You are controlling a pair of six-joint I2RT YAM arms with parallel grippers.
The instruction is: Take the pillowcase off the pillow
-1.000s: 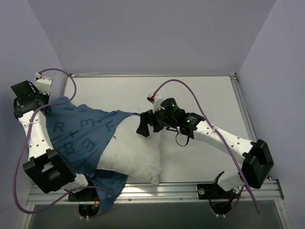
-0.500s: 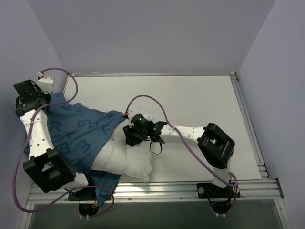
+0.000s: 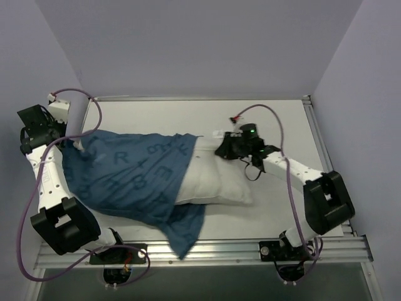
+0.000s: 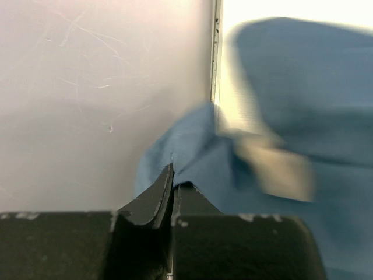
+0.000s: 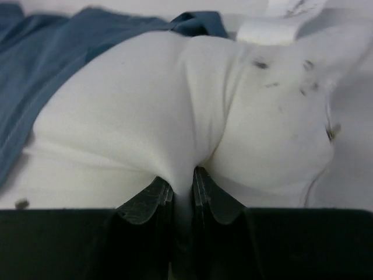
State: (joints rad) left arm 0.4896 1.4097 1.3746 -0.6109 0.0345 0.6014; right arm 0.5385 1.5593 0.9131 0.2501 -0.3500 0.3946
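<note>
The blue pillowcase (image 3: 131, 172) with darker letters lies stretched across the table's left half, and one flap (image 3: 188, 229) trails toward the front edge. The plain white pillow (image 3: 216, 182) sticks out of its right end. My left gripper (image 3: 74, 143) is at the far left corner, shut on an edge of the pillowcase (image 4: 192, 146); the left wrist view shows my left gripper (image 4: 173, 175) pinching the cloth at its tips. My right gripper (image 3: 220, 149) is at the pillow's far right corner. In the right wrist view my right gripper (image 5: 183, 178) is shut on a fold of the pillow (image 5: 151, 105).
The white table (image 3: 269, 122) has metal rails along its front edge (image 3: 250, 248) and right side (image 3: 322, 150). Grey walls stand close on the left (image 4: 87, 87), at the back and on the right. Purple cables (image 3: 276, 119) loop over both arms.
My right gripper went from open over the pillow's middle to shut on the pillow, and swung right and back, dragging it. Less white pillow shows, and the pillowcase is pulled out flatter.
</note>
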